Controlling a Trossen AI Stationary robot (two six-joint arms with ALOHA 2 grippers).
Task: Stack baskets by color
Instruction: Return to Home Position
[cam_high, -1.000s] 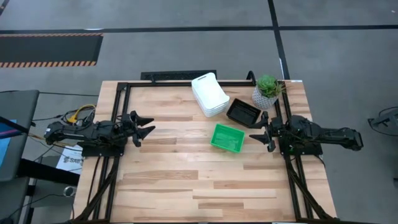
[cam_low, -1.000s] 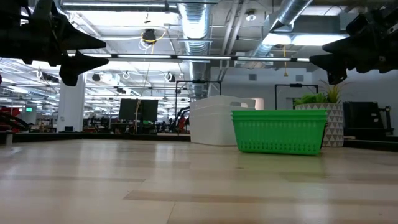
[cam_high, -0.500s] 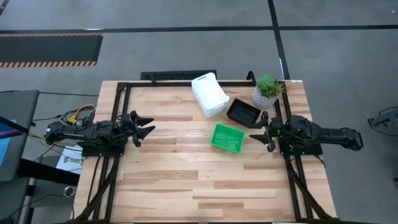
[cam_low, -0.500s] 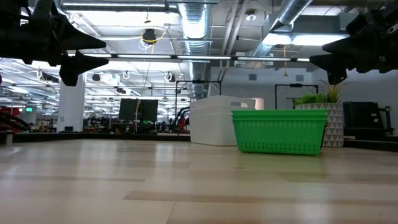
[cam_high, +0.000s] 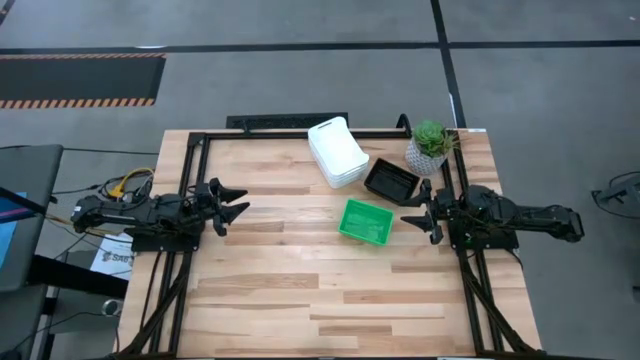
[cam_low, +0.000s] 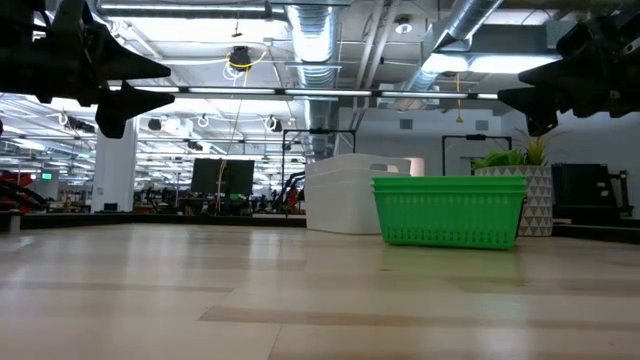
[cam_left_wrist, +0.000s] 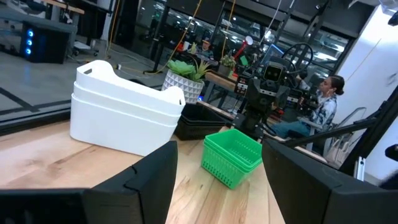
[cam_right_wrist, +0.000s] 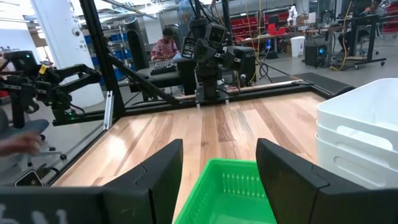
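Three stacks of baskets rest on their bottoms on the far right part of the table: white ones (cam_high: 336, 152) at the back, black ones (cam_high: 391, 179) beside them, green ones (cam_high: 366, 221) nearer the middle. In the low view the green stack (cam_low: 448, 210) stands in front of the white one (cam_low: 345, 194). My left gripper (cam_high: 236, 203) hovers open at the table's left edge, pointing level toward the right. My right gripper (cam_high: 414, 213) hovers open at the right edge, just right of the green stack, above the table.
A small potted plant (cam_high: 429, 146) in a white patterned pot stands at the far right corner, behind the black stack. A dark metal frame (cam_high: 300, 124) runs along the table's far and side edges. The near half of the tabletop (cam_high: 320, 300) is bare wood. People sit at benches beyond the table.
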